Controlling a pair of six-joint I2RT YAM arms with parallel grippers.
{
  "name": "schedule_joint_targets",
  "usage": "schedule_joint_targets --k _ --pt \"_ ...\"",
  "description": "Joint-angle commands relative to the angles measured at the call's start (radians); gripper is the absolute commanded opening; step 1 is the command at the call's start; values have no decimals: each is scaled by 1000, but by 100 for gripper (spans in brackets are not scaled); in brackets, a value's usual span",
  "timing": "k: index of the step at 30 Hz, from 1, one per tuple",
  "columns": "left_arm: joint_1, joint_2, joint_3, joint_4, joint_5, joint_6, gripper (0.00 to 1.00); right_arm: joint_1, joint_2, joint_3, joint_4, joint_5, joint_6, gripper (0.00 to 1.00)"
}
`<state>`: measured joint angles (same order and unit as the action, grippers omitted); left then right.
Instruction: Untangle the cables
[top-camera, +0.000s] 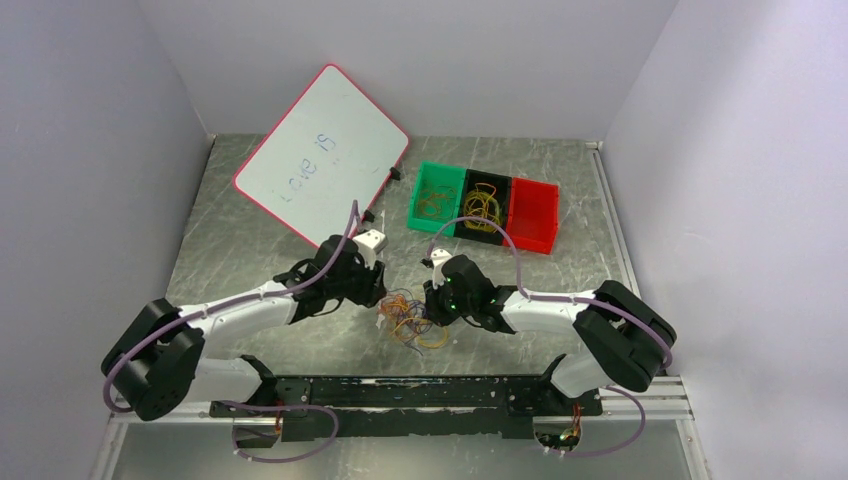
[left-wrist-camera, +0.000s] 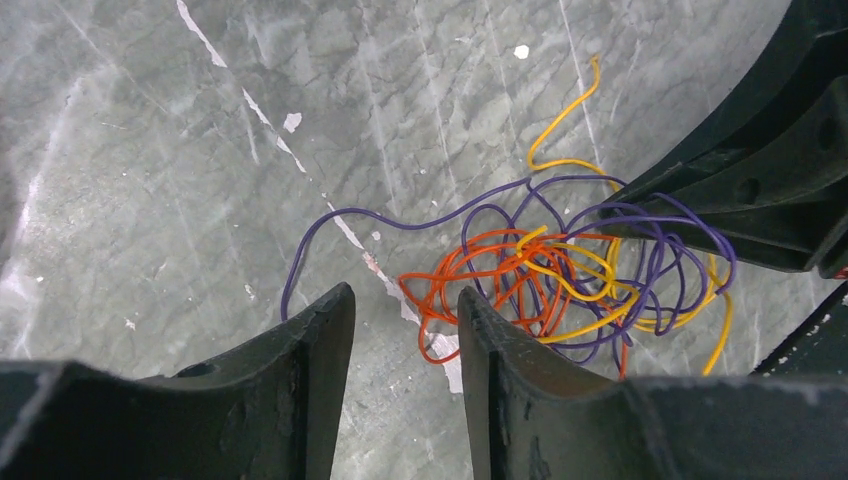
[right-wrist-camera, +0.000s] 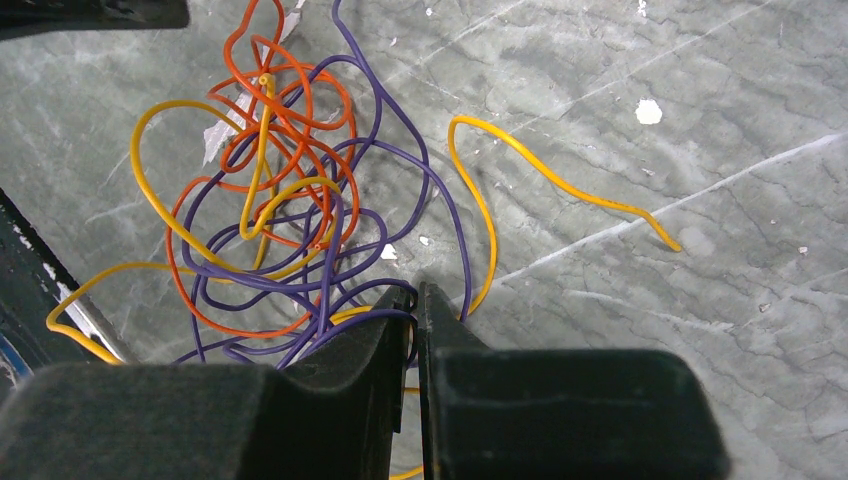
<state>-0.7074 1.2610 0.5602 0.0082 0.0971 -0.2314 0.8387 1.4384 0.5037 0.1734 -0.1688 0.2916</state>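
Observation:
The cables lie as one tangle of orange, yellow and purple loops on the table between my two grippers. In the left wrist view the tangle is just ahead and to the right of my left gripper. That gripper stands open, with only bare table and the end of one orange loop under the gap. My right gripper is shut on a purple cable at the near edge of the tangle. A long yellow strand trails off to the right. Seen from above, my left gripper and right gripper flank the bunch.
A pink-edged whiteboard lies at the back left. Behind the right gripper stand a green bin and a black bin, both holding wire loops, and a red bin. Grey walls close in the table on three sides.

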Motion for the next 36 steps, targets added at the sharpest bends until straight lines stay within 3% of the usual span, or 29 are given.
schedule_joint_targets --k 1,22,36 --pt "6 35 10 82 23 42 49 -7 -3 -2 -11 -7 4 12" --pt "-4 129 14 163 82 148 48 -5 1 0 -14 -18 9 12" --pt "-8 -16 -35 147 87 112 50 -5 14 0 -4 -25 10 12"
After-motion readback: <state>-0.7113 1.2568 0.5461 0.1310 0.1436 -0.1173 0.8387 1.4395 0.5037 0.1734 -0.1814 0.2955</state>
